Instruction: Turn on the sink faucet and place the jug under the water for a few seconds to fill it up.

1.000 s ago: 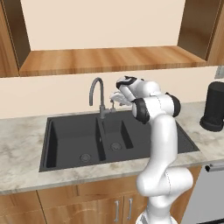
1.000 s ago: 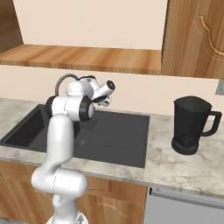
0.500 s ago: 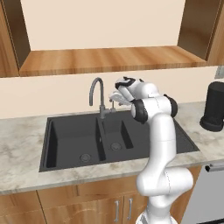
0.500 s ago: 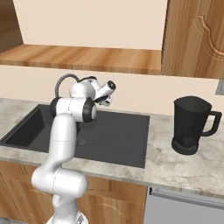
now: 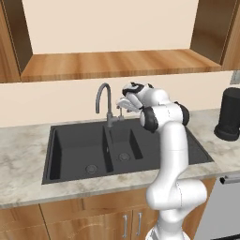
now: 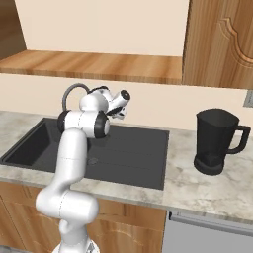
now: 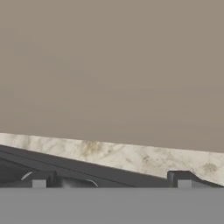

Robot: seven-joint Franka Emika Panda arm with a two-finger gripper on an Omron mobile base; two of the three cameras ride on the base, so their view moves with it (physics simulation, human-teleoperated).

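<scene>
- the gripper (image 5: 121, 103) hangs just beside the faucet (image 5: 106, 104), right of its upright stem and near the small side lever; whether it touches the lever is too small to tell.
- its jaws stand spread wide and hold nothing. in the hand view the two dark fingertips (image 7: 40, 178) sit far apart at the bottom, looking at the wall and the strip of marble counter (image 7: 131, 157) behind the sink.
- the sink (image 5: 84, 150) is dry as far as can be seen: no water falls from the spout into either bowl, so by my reading the tap is not yet on.
- the jug (image 6: 215, 141) stands upright on the counter well off to the right of the sink, handle pointing away from the arm, untouched.
- judged progress: early, with the arm set at the lever and nothing completed.
- what is left: push the lever to start the flow, go over for the jug, grip it, carry it under the spout and hold it there a few seconds.
</scene>
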